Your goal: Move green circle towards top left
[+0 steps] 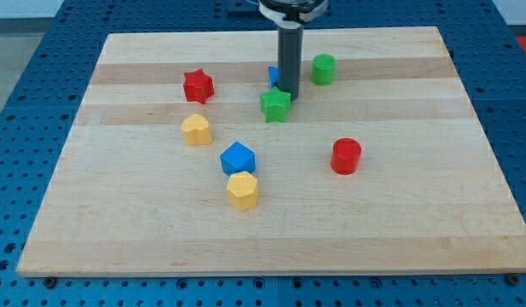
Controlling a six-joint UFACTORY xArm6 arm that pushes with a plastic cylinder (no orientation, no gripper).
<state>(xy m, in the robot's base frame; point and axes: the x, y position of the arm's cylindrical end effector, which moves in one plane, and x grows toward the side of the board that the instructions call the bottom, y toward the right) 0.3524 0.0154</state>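
The green circle [323, 69] is a short green cylinder near the view's top, right of centre, on the wooden board [271, 230]. My tip [289, 96] comes straight down just left of it, about a block's width away. The tip stands right beside the green star [276, 105], at its upper right edge. A blue block [274, 77] sits behind the rod and is mostly hidden, so its shape cannot be made out.
A red star [197, 86] lies at the upper left. A yellow block [195, 130], a blue block [238, 158] and a yellow hexagon [243, 189] lie left of centre. A red cylinder [346, 156] lies at the right.
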